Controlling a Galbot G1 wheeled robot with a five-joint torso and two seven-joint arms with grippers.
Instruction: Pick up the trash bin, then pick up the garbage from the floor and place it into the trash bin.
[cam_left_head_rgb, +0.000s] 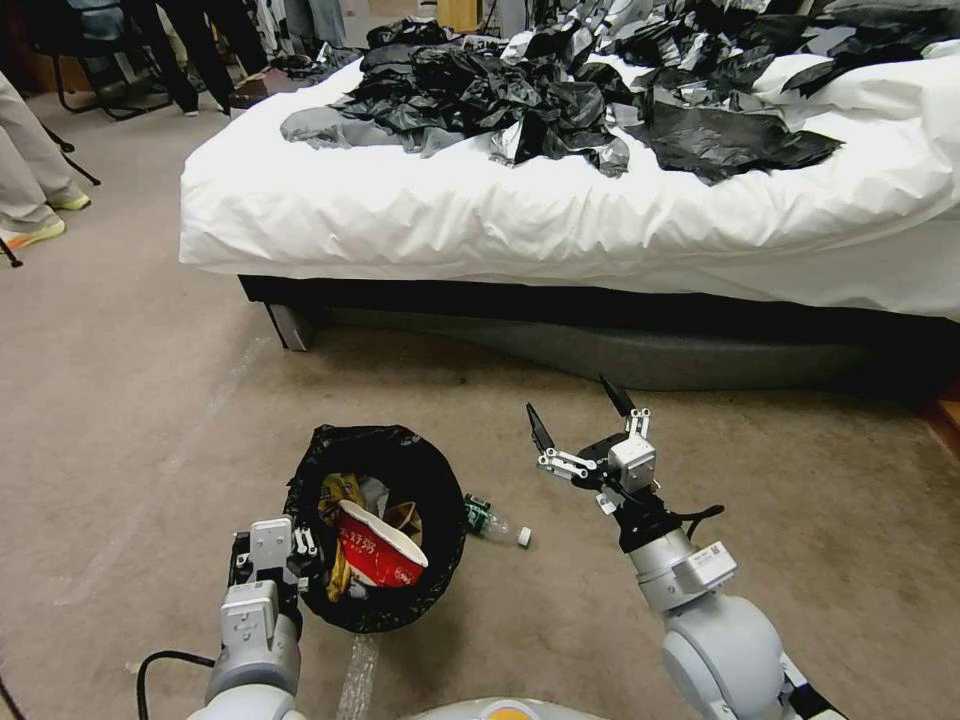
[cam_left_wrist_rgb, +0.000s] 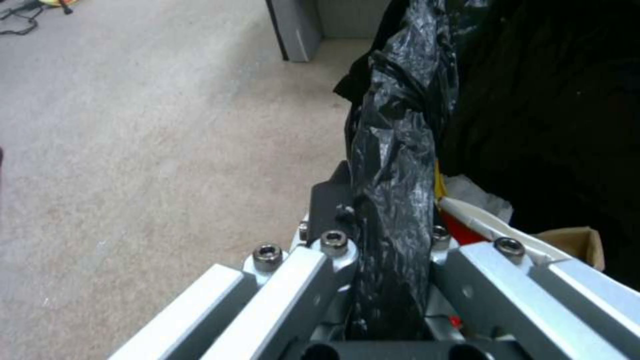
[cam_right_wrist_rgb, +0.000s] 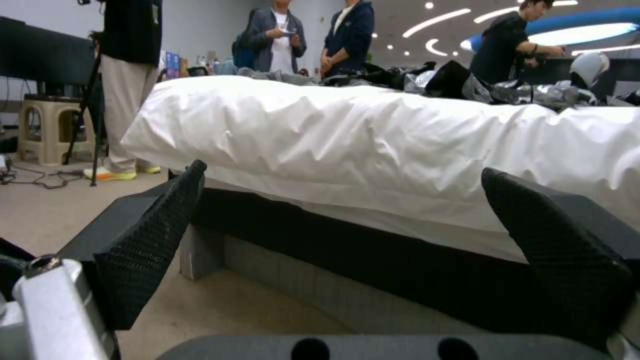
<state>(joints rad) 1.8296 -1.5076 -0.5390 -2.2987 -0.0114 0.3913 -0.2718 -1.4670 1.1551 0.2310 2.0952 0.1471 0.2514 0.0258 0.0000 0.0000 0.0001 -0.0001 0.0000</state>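
Note:
The trash bin (cam_left_head_rgb: 335, 455), lined with a black bag, is low in the head view. It holds a red-and-white packet (cam_left_head_rgb: 375, 552), a yellow wrapper (cam_left_head_rgb: 335, 495) and brown paper (cam_left_head_rgb: 405, 517). My left gripper (cam_left_head_rgb: 298, 560) is shut on the bin's near-left rim. In the left wrist view the bag-covered rim (cam_left_wrist_rgb: 393, 190) runs between the left gripper (cam_left_wrist_rgb: 390, 240) jaws. A clear bottle with a green label (cam_left_head_rgb: 492, 522) lies on the carpet just right of the bin. To the right of and beyond the bottle, my right gripper (cam_left_head_rgb: 572, 402) stands open and empty, pointing at the bed; its fingers (cam_right_wrist_rgb: 153, 240) are spread wide.
A bed with a white duvet (cam_left_head_rgb: 480, 215) spans the back, with black plastic sheets (cam_left_head_rgb: 560, 90) piled on it. Its dark base (cam_left_head_rgb: 620, 345) and a bed leg (cam_left_head_rgb: 290, 325) lie ahead. Open carpet (cam_left_head_rgb: 130, 400) stretches to the left.

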